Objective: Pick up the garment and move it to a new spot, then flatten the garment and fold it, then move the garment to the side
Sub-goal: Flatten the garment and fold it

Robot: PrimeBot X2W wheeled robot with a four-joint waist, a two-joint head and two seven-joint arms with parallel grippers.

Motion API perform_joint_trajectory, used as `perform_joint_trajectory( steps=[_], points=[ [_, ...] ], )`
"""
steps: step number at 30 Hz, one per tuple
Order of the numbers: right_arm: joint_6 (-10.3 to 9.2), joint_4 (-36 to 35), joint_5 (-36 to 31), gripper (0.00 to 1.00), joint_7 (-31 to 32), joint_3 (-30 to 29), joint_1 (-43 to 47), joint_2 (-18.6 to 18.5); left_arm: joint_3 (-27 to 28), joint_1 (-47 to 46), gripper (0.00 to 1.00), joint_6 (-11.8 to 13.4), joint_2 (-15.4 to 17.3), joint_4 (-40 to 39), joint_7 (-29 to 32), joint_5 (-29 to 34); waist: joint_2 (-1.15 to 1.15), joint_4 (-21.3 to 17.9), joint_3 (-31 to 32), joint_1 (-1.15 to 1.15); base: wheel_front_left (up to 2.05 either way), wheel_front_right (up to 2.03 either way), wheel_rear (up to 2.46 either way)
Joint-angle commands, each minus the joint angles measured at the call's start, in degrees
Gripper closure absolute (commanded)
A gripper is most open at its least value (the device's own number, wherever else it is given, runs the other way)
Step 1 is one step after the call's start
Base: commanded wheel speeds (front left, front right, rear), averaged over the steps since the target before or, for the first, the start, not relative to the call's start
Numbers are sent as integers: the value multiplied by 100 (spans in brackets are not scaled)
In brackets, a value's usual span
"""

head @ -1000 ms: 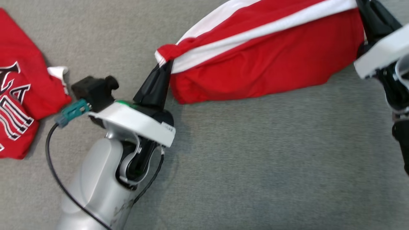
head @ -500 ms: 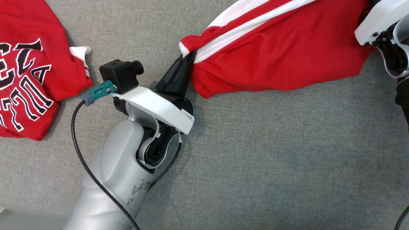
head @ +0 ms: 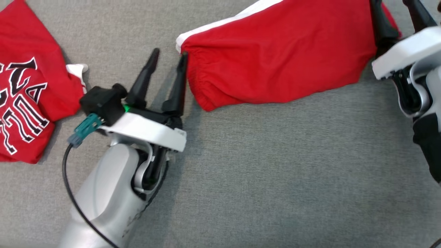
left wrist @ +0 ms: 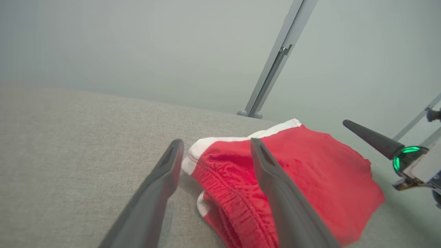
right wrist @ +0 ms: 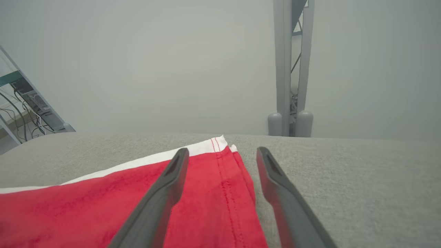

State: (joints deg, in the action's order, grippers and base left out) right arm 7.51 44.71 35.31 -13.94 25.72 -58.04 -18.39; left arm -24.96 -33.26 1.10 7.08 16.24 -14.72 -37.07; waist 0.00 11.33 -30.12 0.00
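Note:
The garment (head: 275, 58) is a pair of red shorts with a white side stripe, lying along the grey fabric surface (head: 275, 172). My left gripper (head: 170, 55) stands open at its gathered waistband end, the right finger touching the hem and the other finger over bare surface. In the left wrist view the gripper (left wrist: 216, 143) is open with the waistband of the garment (left wrist: 310, 162) between and beyond the fingers. My right gripper (head: 396, 10) is open at the opposite end. In the right wrist view it (right wrist: 222, 151) straddles the corner of the garment (right wrist: 86, 206).
A second red shirt with black-and-white lettering (head: 24, 93) lies crumpled at the left, close to my left wrist. Metal posts (left wrist: 272, 69) (right wrist: 291, 69) stand beyond the surface's far edge, and a rack with cables (right wrist: 31, 103) is off to one side.
Both grippers went from shut on the garment's ends to open and let it go. The garment now lies spread on the surface. The head camera shifted a little between frames.

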Motion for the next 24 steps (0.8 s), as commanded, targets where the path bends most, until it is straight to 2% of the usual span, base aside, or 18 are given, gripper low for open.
perform_joint_trajectory(
  steps=[1, 5, 8, 14, 24],
  points=[
    [-4, -103, -44, 0, -72, -62, 132, -47, 94, 113, 0, 96, 102, -99, -29, 143, 0, -125, 116, 0, 0, 0, 0],
    [-4, -693, -406, 0, -133, -500, 639, -60, 529, 500, 0, 410, 222, -691, -46, 589, 0, -291, 277, 0, 0, 0, 0],
    [-4, -1322, -808, 0, -132, -977, 1230, 77, 846, 834, 0, 509, 250, -1053, -46, 882, 0, -398, 412, 0, 0, 0, 0],
    [-3, -2290, -1503, 0, -135, -1648, 2325, 439, 1216, 1314, 0, 442, 344, -1265, -45, 1203, 0, -594, 718, 0, 0, 0, 0],
    [-3, -2734, -1916, 0, -111, -1948, 3051, 775, 1342, 1639, 0, 286, 407, -1108, -46, 1365, 0, -761, 883, 0, 0, 0, 0]
  ],
)
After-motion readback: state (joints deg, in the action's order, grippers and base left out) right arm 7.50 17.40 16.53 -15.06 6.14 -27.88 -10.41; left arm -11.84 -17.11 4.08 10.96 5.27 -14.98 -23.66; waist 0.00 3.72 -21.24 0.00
